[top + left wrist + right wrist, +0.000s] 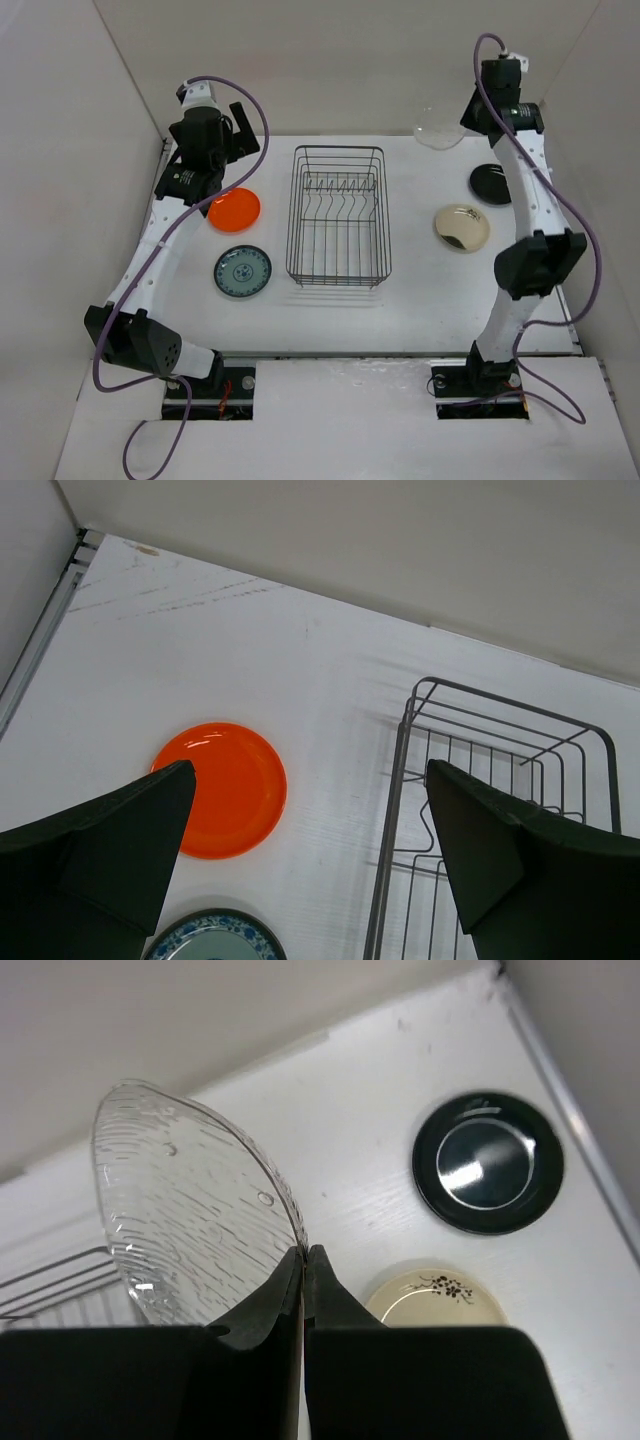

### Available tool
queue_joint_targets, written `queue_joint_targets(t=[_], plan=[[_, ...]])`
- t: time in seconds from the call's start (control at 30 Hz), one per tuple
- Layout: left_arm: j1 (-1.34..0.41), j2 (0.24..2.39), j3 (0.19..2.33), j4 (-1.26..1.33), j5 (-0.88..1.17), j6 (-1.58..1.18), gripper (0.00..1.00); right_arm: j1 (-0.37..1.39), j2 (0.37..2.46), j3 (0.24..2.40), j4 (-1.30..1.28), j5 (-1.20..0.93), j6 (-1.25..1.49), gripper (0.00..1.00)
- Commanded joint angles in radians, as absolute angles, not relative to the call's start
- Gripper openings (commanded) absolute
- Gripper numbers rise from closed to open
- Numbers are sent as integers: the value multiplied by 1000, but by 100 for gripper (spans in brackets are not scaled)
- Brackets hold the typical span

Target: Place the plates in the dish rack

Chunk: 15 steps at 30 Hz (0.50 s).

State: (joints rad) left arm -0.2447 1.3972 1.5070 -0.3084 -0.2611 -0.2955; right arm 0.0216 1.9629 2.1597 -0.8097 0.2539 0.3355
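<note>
My right gripper [304, 1250] is shut on the rim of the clear glass plate [190, 1210], which is tilted up off the table at the back right [438, 135]. Below it lie the glossy black plate [488, 1160] and the beige plate with a dark mark [435, 1298]. The dark wire dish rack [338, 148] stands mid-table with no plates in it. My left gripper [310, 770] hangs open above the table between the orange plate [235, 780] and the rack's left rim [400, 780]. The blue-green patterned plate [215, 935] lies nearer the front.
White walls close in the table at the back and both sides. The black plate [492, 184] and beige plate [461, 227] lie right of the rack, under the right arm. The orange plate [235, 209] and blue-green plate [242, 271] lie left of it.
</note>
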Motion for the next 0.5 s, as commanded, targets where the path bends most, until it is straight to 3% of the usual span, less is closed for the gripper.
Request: queue_joint_targets(t=[0.0, 0.17, 0.47], plan=[[-242, 1373, 1543, -287, -305, -307, 100, 189, 1818, 2183, -886, 677, 310, 0], [-242, 1382, 1552, -308, -325, -316, 100, 389, 1807, 2218, -1005, 955, 298, 0], [-242, 1391, 1571, -336, -345, -344, 100, 589, 1845, 2169, -1092, 1100, 360, 0]])
